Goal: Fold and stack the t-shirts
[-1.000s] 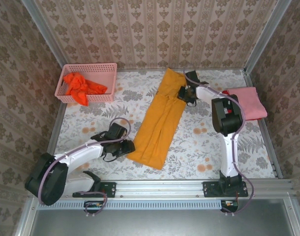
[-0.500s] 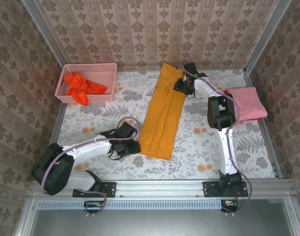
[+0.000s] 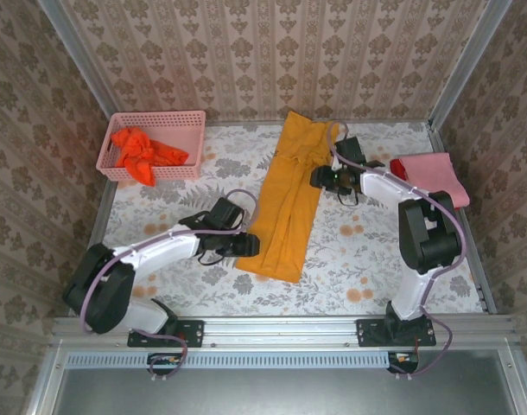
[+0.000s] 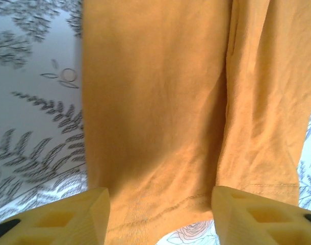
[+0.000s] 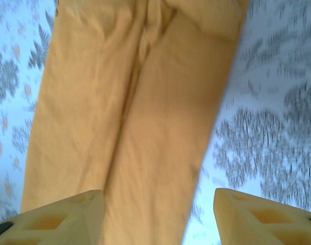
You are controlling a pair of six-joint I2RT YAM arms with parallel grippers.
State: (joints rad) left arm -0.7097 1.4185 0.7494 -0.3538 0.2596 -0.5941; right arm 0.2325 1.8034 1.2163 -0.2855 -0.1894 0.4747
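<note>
Now, in the top external view, a golden-yellow soft cloth t-shirt [image 3: 289, 203] lies slantwise in the middle of the table with a flowered covering [image 3: 376, 251]. It is folded into a long narrow strip, with one end near the back wall and the other end toward the left arm. The left gripper [image 3: 244, 245] is low at the near left corner of this strip. The right gripper [image 3: 320, 177] is at the right edge of the strip, in its far half. A folded pink cloth t-shirt [image 3: 432, 177] lies at the right side of the table, well apart from the yellow one. A pink plastic lattice basket [image 3: 186, 171] stands in the far left corner, and a crumpled orange-red cloth t-shirt [image 3: 142, 151] lies inside it.

In the left wrist view, the two yellow fingers [image 4: 74, 219] stand wide apart and nothing is clamped between them. The hem end of the yellow shirt lies flat on the covering beyond them.

In the right wrist view, the fingers [image 5: 257, 217] are also wide apart and hold nothing. One is over the yellow strip and the other is over the bare flowered covering. The strip runs away from the camera with a lengthwise crease.
</note>
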